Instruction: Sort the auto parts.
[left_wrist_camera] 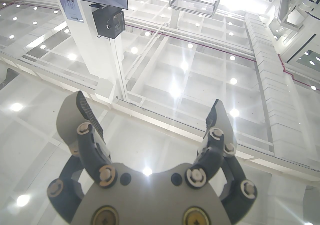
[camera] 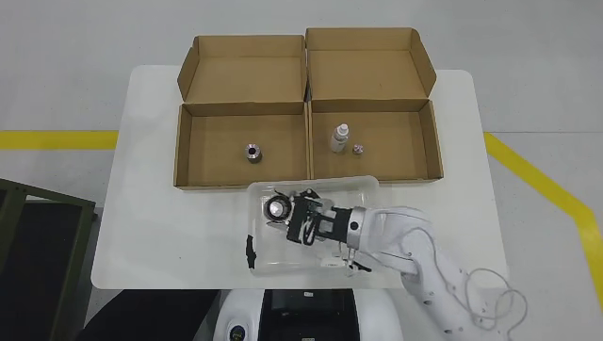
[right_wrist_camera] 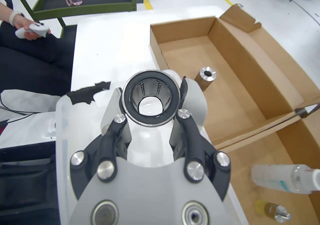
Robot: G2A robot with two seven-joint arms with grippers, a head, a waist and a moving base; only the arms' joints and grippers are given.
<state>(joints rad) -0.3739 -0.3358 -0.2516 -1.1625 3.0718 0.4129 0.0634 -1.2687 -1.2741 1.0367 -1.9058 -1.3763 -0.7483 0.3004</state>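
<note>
One bearing [right_wrist_camera: 130, 100] is sitting clamped across its rim in my right gripper [right_wrist_camera: 151, 92], over the clear tray [camera: 259, 247], just short of the left box [camera: 184, 148]. I am judging the smooth metal liable to be slipping or tilting in carriage. My left gripper [left_wrist_camera: 150, 115] is standing wide, empty.

Bottle [right_wrist_camera: 282, 179] cut off at edge, small part [right_wrist_camera: 275, 212] blurred, perhaps metal.
</note>
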